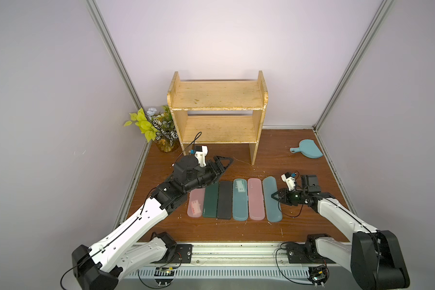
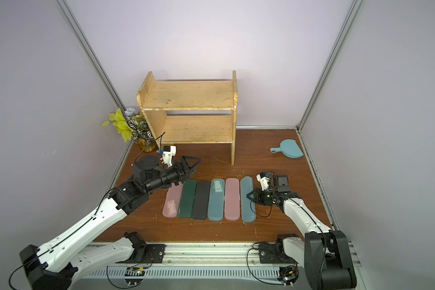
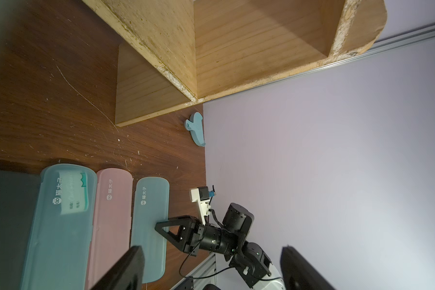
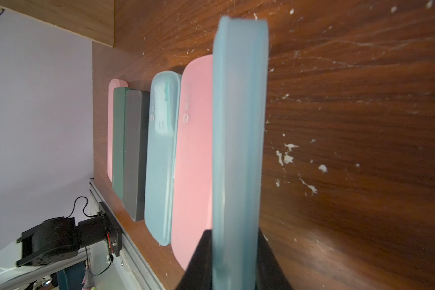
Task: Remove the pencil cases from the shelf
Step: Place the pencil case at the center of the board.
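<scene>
teal case [image 1: 270,185] lies pinched in the right gripper [image 1: 273,195]; the left gripper [image 1: 227,163] hangs spread. let go gently, sparing the pink case [image 1: 255,198].

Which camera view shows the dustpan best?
Both top views: the whole dustpan, handle and pan, is seen from above, unobstructed. The left wrist view shows it small and nearly edge-on. The right wrist view does not show it.

You had both top views looking down from high above the arm bases [image 1: 178,251] toward the shelf [image 1: 216,98] at the back wall [image 1: 224,37], while the right wrist camera sat low over the table [image 4: 362,100] and the left one higher, sharing the row of pencil cases [image 3: 60,226].
</scene>
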